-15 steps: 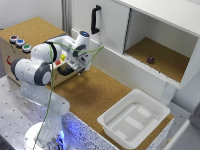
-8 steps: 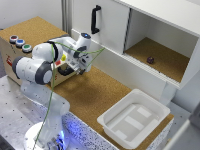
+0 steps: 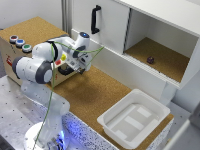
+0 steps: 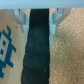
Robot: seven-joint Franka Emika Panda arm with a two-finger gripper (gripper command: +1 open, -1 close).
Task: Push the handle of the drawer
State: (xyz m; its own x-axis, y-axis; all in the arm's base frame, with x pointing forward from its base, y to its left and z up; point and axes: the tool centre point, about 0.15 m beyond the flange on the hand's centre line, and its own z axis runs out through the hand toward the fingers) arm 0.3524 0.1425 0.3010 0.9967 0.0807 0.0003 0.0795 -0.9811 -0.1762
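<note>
The drawer (image 3: 59, 76) is a light wooden box at the exterior view's left, with a red block (image 3: 57, 63) and a yellow block behind its front panel. My gripper (image 3: 81, 67) is pressed close to that panel and covers only the right end of the handle there. In the wrist view the black bar handle (image 4: 37, 52) fills the middle, fixed to the wooden panel (image 4: 11, 60), which bears a blue pixel sticker. My gripper (image 4: 38, 19) is closed on the bar, one finger (image 4: 20, 17) on each side of the bar's end.
A white cabinet with an upright black door handle (image 3: 95, 19) stands behind. Its open compartment holds a small dark object (image 3: 150, 60). A white plastic tray (image 3: 132, 119) sits on the cork tabletop (image 3: 95, 92) at the exterior view's right. Coloured buttons (image 3: 19, 43) top the box.
</note>
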